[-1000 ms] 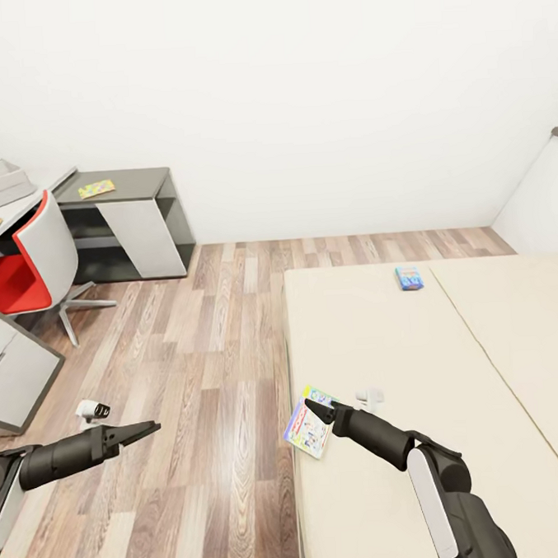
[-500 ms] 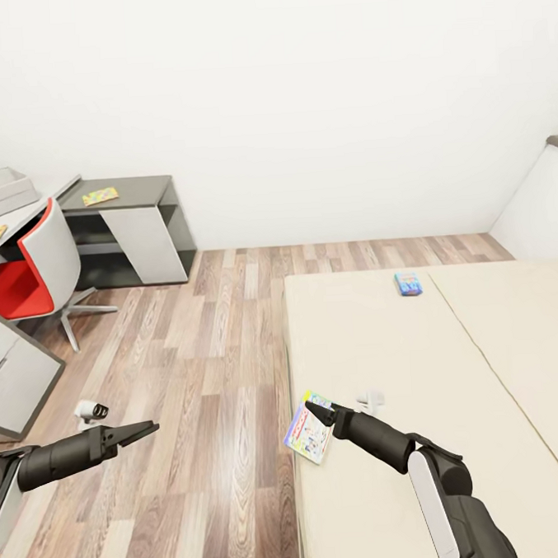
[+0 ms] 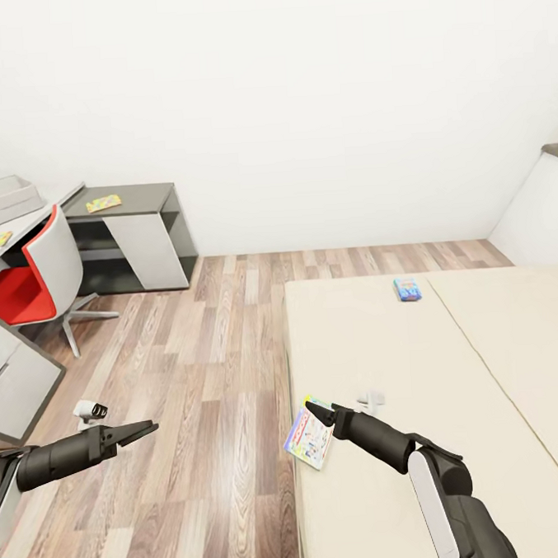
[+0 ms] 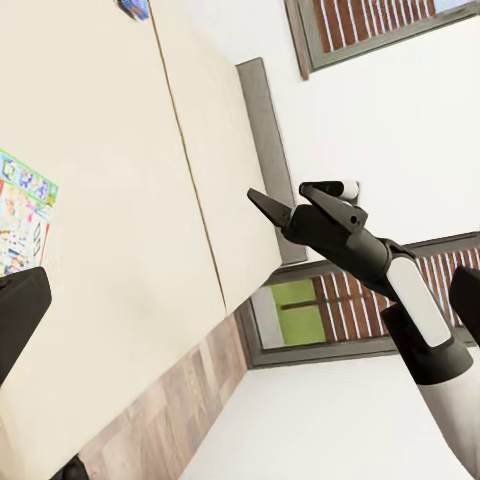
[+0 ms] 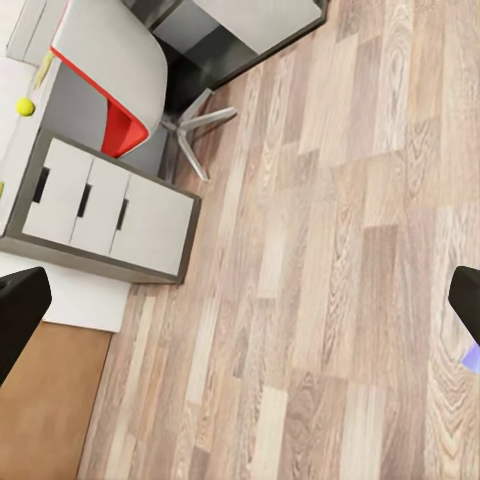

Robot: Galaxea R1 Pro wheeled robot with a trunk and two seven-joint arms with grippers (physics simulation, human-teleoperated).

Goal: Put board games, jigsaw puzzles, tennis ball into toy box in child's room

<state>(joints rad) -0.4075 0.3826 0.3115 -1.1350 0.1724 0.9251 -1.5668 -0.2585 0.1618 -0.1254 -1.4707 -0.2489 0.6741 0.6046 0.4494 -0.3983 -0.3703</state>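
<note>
A board game (image 3: 309, 436) with a pastel cover lies tilted at the bed's (image 3: 382, 347) near left edge, partly overhanging the floor. My right gripper (image 3: 312, 407) hovers open well above the bed, only overlapping its far corner in the head view; the left wrist view shows this gripper (image 4: 285, 200) apart from the game (image 4: 20, 225). A small blue board game (image 3: 408, 289) lies farther back on the bed. My left gripper (image 3: 148, 427) is open over the floor, holding nothing. The toy box (image 3: 6, 197) stands on the table (image 3: 59, 197) at far left, with a jigsaw puzzle (image 3: 103, 203) on the dark section and a tennis ball (image 5: 24, 105).
A red and white swivel chair (image 3: 31, 278) stands at the table. A grey drawer unit (image 3: 12, 370) sits at the left near my left arm. Wood-plank floor (image 3: 209, 357) runs between the table and the bed. A white wall closes the back.
The whole view has shifted a little, so the table, the bed and the games sit slightly lower in the picture. Both arms hold their poses.
</note>
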